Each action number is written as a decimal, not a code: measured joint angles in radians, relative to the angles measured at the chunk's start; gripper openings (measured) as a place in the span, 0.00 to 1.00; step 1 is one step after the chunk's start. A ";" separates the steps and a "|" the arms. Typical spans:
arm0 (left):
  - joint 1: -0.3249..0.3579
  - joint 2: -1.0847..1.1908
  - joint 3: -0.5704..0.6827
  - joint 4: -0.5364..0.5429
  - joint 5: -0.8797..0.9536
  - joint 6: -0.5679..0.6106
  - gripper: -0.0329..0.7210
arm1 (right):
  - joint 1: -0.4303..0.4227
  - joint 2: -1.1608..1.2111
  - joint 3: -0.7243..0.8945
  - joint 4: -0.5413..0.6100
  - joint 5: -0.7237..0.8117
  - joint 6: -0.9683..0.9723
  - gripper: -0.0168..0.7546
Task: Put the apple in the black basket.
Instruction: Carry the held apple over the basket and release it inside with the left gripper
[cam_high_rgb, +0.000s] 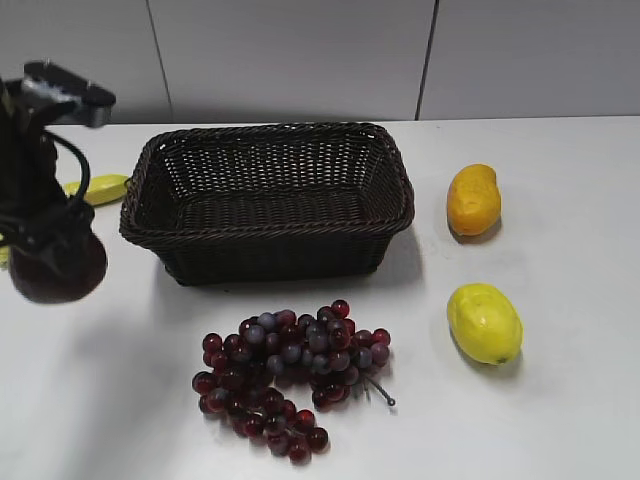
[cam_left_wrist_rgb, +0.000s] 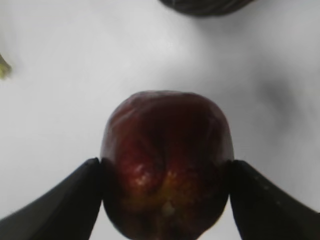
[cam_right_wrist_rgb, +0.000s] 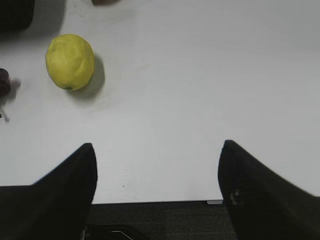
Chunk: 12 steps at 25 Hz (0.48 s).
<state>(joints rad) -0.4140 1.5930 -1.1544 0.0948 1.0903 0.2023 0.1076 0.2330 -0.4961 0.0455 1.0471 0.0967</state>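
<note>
The dark maroon apple hangs at the far left of the exterior view, left of the black basket. My left gripper is shut on the apple, one black finger against each side, and white table shows below it. The basket is empty in the exterior view; only a dark edge of it shows at the top of the left wrist view. My right gripper is open and empty over the table's front edge; it does not show in the exterior view.
A bunch of red-purple grapes lies in front of the basket. A yellow lemon-like fruit and an orange mango lie to its right. A yellow fruit lies behind the left arm. The lemon-like fruit also shows in the right wrist view.
</note>
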 joint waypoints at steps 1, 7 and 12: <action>-0.001 0.000 -0.046 0.011 0.008 0.035 0.79 | 0.000 0.000 0.000 0.000 0.000 0.000 0.76; -0.003 0.076 -0.302 0.048 -0.006 0.143 0.79 | 0.000 0.000 0.000 0.000 0.000 0.000 0.76; -0.045 0.244 -0.472 0.055 0.024 0.196 0.79 | 0.000 0.000 0.000 0.000 0.000 0.000 0.76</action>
<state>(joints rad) -0.4594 1.8374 -1.6263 0.1493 1.1145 0.3984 0.1076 0.2330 -0.4961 0.0455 1.0471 0.0967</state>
